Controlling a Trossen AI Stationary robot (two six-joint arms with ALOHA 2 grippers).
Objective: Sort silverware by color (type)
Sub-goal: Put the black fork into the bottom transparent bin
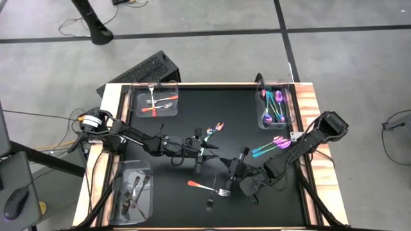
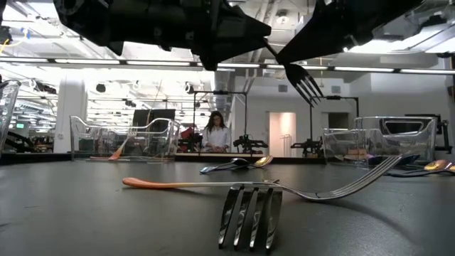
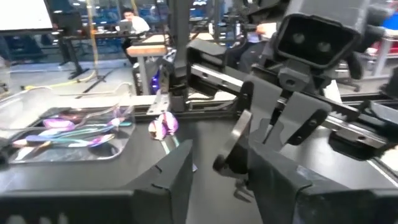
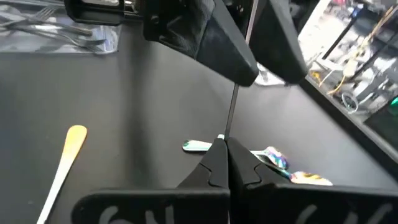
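Mid-table | right gripper (image 4: 225,163) clenched on black fork (image 2: 304,84) (tines: low view only) | left gripper (image 3: 214,180) parted

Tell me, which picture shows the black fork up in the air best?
The low view: the black fork hangs above the table, tines clear against the bright room. In the right wrist view only its thin handle shows, pinched in the right end effector. The high view shows it too small to make out.

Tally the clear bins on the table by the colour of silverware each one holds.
Orange-handled bin: 1
Iridescent bin: 1
Black bin: 1
Total: 3
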